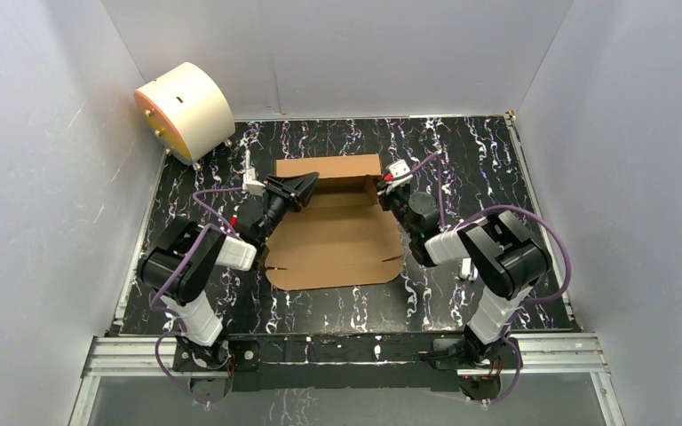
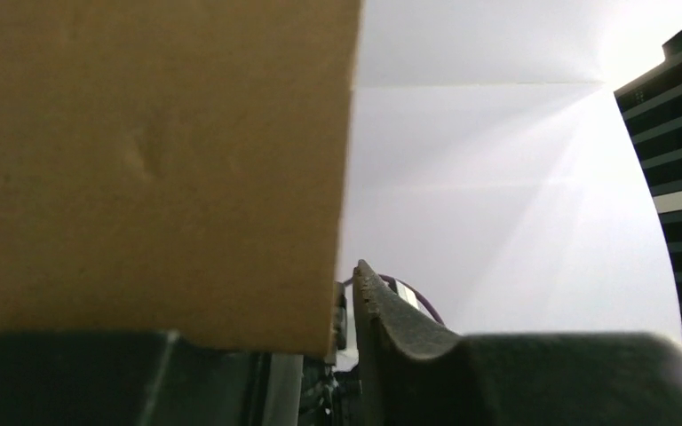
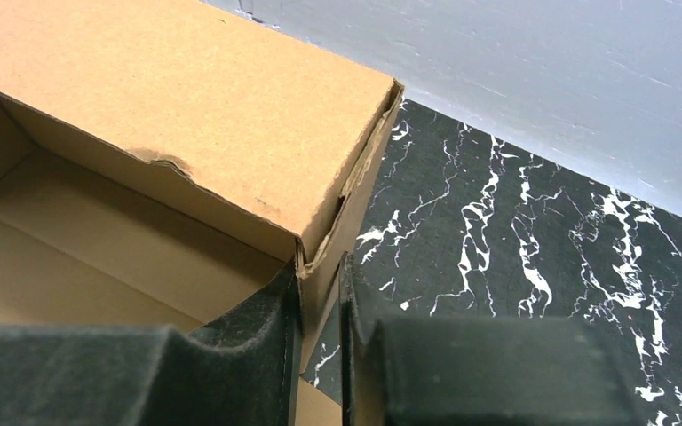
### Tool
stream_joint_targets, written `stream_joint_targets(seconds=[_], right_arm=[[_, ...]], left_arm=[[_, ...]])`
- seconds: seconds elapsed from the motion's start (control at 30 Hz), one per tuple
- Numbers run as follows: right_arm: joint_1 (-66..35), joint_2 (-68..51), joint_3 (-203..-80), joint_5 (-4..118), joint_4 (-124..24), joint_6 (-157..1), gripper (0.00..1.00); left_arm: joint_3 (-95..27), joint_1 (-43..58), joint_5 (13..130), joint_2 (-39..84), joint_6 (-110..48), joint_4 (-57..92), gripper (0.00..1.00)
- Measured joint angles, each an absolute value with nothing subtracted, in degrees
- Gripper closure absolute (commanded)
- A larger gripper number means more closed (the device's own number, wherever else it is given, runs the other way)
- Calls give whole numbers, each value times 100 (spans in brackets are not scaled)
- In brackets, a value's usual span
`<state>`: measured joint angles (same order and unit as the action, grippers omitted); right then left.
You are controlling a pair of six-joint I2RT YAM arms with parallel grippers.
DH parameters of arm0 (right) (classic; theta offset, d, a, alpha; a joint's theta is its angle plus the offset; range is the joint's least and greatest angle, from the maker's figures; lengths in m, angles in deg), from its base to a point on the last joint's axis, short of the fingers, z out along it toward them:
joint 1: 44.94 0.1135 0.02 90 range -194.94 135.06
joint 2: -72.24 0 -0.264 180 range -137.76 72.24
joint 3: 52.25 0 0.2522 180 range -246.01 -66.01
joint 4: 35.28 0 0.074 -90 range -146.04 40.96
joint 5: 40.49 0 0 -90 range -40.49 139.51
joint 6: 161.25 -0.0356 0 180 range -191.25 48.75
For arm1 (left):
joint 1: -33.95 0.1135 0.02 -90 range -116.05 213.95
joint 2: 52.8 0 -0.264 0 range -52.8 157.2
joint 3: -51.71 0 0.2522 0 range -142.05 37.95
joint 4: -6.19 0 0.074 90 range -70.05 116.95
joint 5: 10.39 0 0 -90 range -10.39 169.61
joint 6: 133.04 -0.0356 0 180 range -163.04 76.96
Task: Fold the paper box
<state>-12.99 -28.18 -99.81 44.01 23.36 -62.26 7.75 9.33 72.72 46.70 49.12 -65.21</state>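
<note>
White walls point(image 1: 364, 53) are enclosing the marbled surface point(image 1: 462, 151); the right gripper point(image 3: 320, 284) is pinching the paper box point(image 1: 337, 235), the left gripper point(image 1: 311, 184) gaping slightly.

Right gripper point(image 3: 321, 288) sits at the bottom of the frame, its two black pads point(image 3: 257, 324) straddling the near side wall of the paper box point(image 3: 186, 98) at the corner: one pad inside the cavity, one outside, and the wall fills the narrow gap between them. The box's top panel is folded over and lies tilted above the open interior at left. A shallow crumpled dent marks that panel's lower edge. At the corner the cardboard layers stand slightly parted. The box rests on a black marbled tabletop point(image 3: 533, 266) with white veins. A pale grey wall point(image 3: 542, 80) bounds it behind.
</note>
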Motion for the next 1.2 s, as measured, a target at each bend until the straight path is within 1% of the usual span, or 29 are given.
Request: stream_joint_targets(seconds=[0.17,0.4,0.63,0.73,0.87,1.0,1.13,1.2], right_arm=[[-1310,-2672,-9981,4370,2093,-6230,80],[-1319,-2440,-9986,4460,1706,-6223,80],[-1319,-2324,-9986,4703,1403,-6223,80],[-1339,-2285,-9988,4827,1337,-6223,80],[-1341,-2228,-10045,5140,1118,-6204,80],[-1341,-2119,-10078,5474,882,-6164,79],[-1341,-2068,-10119,5769,705,-6090,77],[-1341,-2068,-10154,5898,638,-6055,77]], left_arm=[[1025,911,7143,4071,4683,-6253,55],[1108,907,6948,2760,3852,-5133,42],[959,907,6940,1138,2421,-2705,31],[524,902,7068,731,1732,-1429,26],[-608,902,7241,725,665,160,21],[-1852,913,7300,1217,-329,1524,19],[-2811,948,7093,1942,-1042,2387,18],[-3098,953,6885,2312,-1275,2630,18]])
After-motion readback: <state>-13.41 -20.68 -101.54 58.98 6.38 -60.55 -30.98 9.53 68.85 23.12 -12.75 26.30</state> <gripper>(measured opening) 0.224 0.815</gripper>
